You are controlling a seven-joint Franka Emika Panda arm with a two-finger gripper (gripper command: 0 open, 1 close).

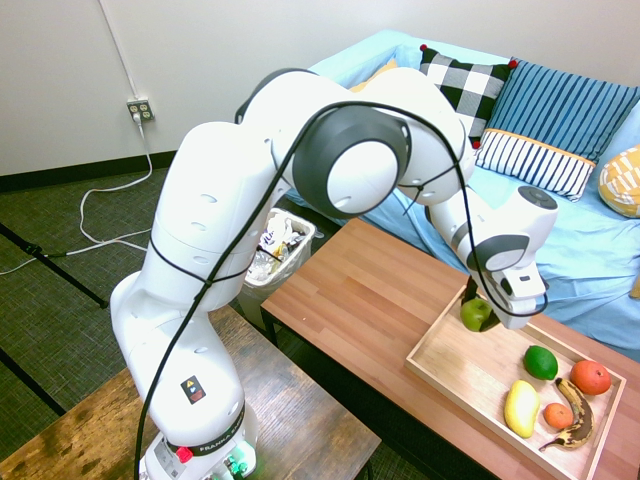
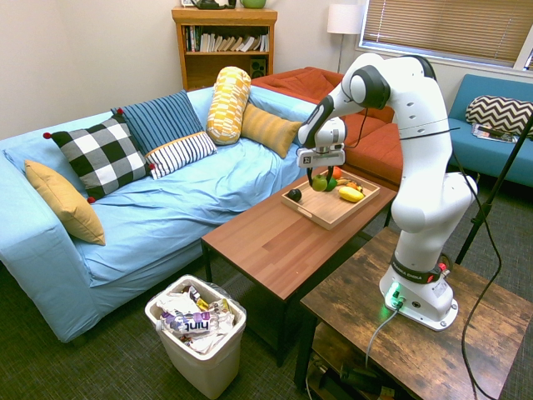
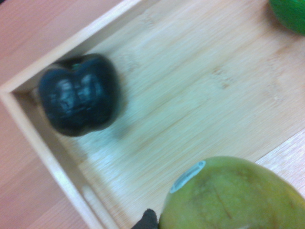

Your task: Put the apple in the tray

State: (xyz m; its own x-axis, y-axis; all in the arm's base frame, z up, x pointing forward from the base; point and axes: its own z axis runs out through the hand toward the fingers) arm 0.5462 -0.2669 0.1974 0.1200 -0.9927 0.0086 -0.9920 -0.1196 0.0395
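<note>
A: ok so what's going on with the tray [image 1: 450, 350] right now?

B: it's sitting on the reddish-brown desk [image 1: 350, 290], light wood with a low rim, and it's holding a whole fruit stash. The green fruit [image 1: 540, 362] is lying near the red-orange fruit [image 1: 590, 377], and the yellow fruit [image 1: 521, 408] is resting by the small orange one [image 1: 558, 416]. A spotty banana [image 1: 575, 420] is curving around next to that.

A: anything else in there?

B: yeah, a shiny dark pepper-looking thing [image 3: 80, 94] is sitting in one corner, all on its own. It's hiding behind the arm in the first exterior view, but the wrist view is showing it nicely.

A: and the apple [image 1: 476, 315]?

B: the fingers [image 2: 319, 180] are pinching it, one on each side, and it's hanging over the tray at the dark thing's end. The wrist view is showing a little sticker on its skin. It's not touching the wood underneath.

A: any other containers around?

B: the white bin [image 2: 200, 337] is standing on the floor by the desk, and it's looking pretty full: crumpled wrappers [image 2: 212, 321] and a plastic bottle with purple on its label [image 2: 188, 323] are lying on top.
</note>
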